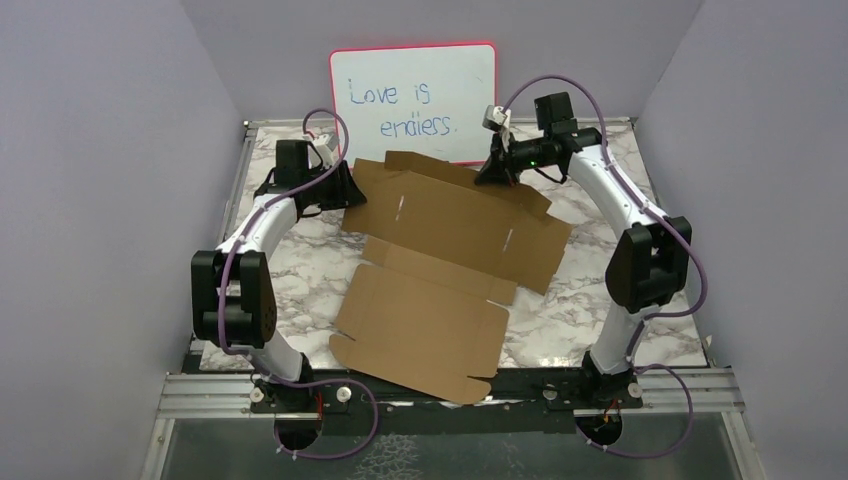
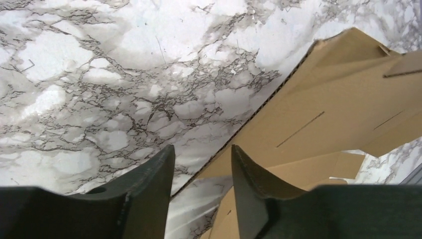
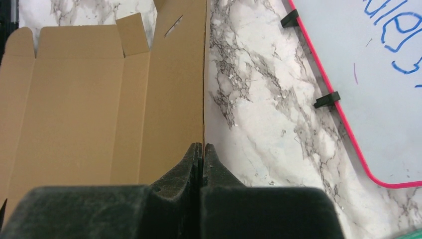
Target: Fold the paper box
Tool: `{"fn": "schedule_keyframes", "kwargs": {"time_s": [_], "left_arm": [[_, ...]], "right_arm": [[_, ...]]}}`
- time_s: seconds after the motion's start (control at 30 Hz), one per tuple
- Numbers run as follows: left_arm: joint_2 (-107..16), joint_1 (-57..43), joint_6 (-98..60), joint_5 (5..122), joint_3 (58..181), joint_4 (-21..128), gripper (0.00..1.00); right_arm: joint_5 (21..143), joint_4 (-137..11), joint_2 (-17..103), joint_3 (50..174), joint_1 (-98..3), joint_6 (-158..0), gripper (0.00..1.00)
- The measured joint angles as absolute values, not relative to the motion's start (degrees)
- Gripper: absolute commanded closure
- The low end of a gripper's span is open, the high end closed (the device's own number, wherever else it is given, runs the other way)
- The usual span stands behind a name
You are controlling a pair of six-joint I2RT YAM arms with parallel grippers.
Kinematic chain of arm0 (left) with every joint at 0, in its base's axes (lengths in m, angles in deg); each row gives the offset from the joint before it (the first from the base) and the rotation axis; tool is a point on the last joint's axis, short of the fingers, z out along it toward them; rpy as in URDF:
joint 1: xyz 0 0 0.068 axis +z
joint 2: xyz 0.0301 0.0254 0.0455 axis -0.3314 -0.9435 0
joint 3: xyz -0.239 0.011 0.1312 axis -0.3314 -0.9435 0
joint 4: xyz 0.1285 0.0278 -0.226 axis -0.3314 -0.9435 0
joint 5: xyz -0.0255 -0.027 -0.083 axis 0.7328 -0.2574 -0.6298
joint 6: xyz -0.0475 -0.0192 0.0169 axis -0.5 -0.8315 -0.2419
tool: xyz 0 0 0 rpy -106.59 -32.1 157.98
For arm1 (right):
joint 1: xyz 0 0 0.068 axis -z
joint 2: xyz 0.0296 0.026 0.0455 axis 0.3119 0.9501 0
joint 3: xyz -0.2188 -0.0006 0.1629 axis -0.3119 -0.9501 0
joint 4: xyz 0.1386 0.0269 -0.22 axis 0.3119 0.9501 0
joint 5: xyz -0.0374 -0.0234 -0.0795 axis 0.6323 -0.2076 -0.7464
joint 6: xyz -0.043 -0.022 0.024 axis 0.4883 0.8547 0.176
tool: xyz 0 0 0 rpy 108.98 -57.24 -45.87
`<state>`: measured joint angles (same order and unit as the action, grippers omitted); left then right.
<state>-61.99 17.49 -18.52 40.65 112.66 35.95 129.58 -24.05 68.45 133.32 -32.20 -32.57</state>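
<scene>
The paper box lies unfolded, an open sheet on the marble table before the whiteboard. The left hand is spread at its left edge. The right hand is pressed together at its far edge; whether cardboard is pinched I cannot tell.

We reach both arms toward the far end of the paper box. Left gripper: jaws parted astride its left edge. Right gripper: jaws pinched onto its far edge.

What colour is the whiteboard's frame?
The whiteboard frame is pink-red, clearest in the right wrist view.
</scene>
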Motion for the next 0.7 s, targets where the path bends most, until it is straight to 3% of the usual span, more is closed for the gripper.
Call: {"fn": "schedule_keyframes", "kwargs": {"time_s": [0.43, 0.7], "left_arm": [[-62.87, 17.53, -23.24, 38.66, 116.6, 37.57, 0.34], [-57.21, 17.53, -24.2, 38.4, 116.55, 39.17, 0.27]], "right_arm": [[126.04, -26.69, 62.13, 129.98, -32.48, -26.71, 0.98], [120.71, -30.71, 58.05, 127.73, -33.81, -20.79, 0.96]]}}
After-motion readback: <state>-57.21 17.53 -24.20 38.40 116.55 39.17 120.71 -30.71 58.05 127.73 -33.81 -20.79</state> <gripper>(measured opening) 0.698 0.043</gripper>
